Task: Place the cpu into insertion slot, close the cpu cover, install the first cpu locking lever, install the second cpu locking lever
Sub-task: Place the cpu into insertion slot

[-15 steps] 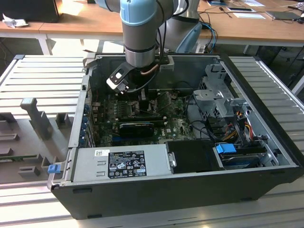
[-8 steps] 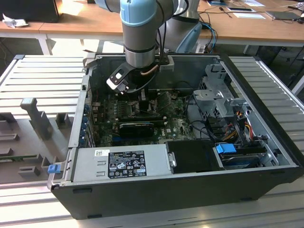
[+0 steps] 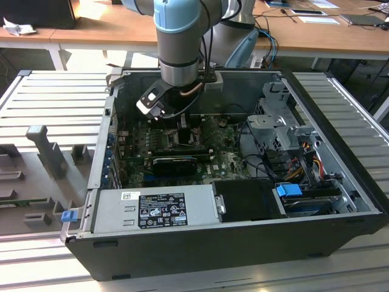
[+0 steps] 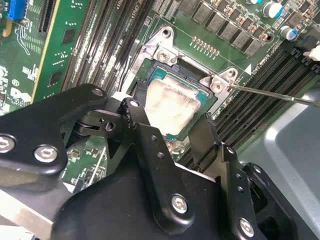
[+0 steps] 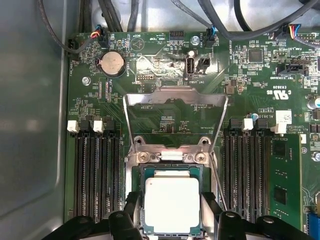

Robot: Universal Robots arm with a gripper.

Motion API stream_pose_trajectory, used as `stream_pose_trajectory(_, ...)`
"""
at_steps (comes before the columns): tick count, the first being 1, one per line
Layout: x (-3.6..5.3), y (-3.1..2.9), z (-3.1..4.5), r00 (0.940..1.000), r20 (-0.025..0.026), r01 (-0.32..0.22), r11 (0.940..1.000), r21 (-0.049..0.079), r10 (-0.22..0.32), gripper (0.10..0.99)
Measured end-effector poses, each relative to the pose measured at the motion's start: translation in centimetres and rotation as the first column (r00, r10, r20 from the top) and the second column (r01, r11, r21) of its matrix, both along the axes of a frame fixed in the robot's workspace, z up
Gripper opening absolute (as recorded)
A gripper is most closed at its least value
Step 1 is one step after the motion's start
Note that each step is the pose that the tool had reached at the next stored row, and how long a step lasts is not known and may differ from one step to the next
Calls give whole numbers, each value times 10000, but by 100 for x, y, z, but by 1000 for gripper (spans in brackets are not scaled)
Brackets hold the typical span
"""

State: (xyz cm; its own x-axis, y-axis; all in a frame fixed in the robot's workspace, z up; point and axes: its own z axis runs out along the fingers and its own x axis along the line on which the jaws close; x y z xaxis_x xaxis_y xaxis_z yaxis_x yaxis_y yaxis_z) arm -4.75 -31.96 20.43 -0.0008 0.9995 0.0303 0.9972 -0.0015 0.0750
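The cpu (image 5: 171, 202) (image 4: 170, 107), a pale square chip, lies flat in the insertion slot (image 5: 170, 156) (image 4: 162, 52) on the green board. My gripper (image 5: 171, 216) (image 4: 167, 122) is right over it, with one black finger (image 5: 132, 212) beside one side edge and the other beside the opposite edge, open around it. The cpu cover (image 5: 175, 96) stands swung up from its hinge beyond the socket, and board shows through its window. A thin locking lever (image 4: 270, 92) (image 5: 216, 170) juts out beside the socket. In the exterior view the gripper (image 3: 184, 129) reaches down into the open computer case.
Black memory slots (image 5: 97, 170) (image 5: 245, 170) flank the socket. A grey power supply (image 3: 158, 210) lines the case's near wall, with a drive cage (image 3: 279, 121) and cables at the exterior view's right. A grey case wall (image 5: 30, 125) rises beside the board.
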Motion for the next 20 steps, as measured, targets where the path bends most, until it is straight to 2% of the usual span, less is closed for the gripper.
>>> stream_pose_trajectory(2,0,0,25,10000,0,0,10000,1,0,604)
stream_pose_trajectory(3,0,0,32,10000,1,0,10000,2,0,459)
stream_pose_trajectory(4,0,0,37,10000,-2,0,10000,-2,0,396)
stream_pose_trajectory(5,0,0,40,10000,-2,1,10000,-4,-1,396)
stream_pose_trajectory(10,0,0,56,10000,-4,6,10000,-8,-6,106)
stream_pose_trajectory(20,0,0,79,10000,-3,13,10000,-14,-13,106)
